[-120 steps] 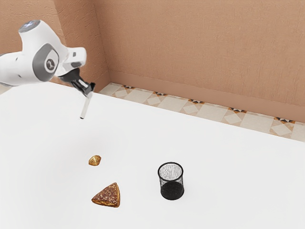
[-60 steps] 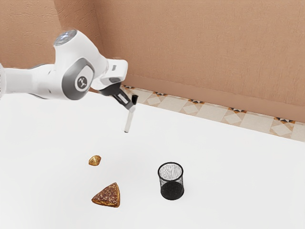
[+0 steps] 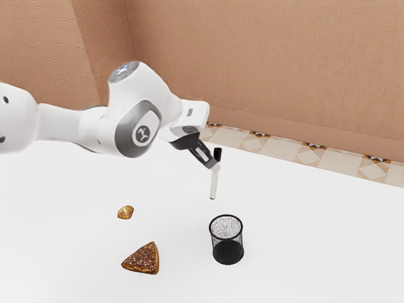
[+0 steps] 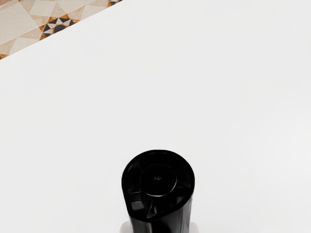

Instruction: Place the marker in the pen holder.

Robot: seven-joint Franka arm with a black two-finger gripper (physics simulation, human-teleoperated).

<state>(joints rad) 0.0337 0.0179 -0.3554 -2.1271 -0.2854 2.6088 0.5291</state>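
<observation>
- White bench [image 3: 315, 240], plain tan wall [image 3: 265, 63] behind it, strip of patterned tile floor [image 3: 287, 148] past the far edge.
- Pen holder [image 3: 228, 253]: black mesh, round, upright on the bench, open top. Landmark for the rest.
- Marker [image 3: 214, 183]: white body, black cap [image 3: 218, 153] on top, hanging near upright with a slight lean. Outside the pen holder; in exterior view its lower end appears above the rim, a bit toward the view's left.
- Gripper [image 3: 215, 166]: black, closed around the marker near the cap, up above pen holder height.
- White arm [image 3: 136, 120]: enters from the exterior view's left, reaches toward the pen holder's side of the bench.
- Triangular brown slice [image 3: 143, 260]: flat on bench, exterior view's left of the pen holder.
- Small golden-brown chunk [image 3: 125, 213]: also left of the pen holder in that view, farther from it than the slice.
- Wrist view: round cap end, up close, bench behind.
</observation>
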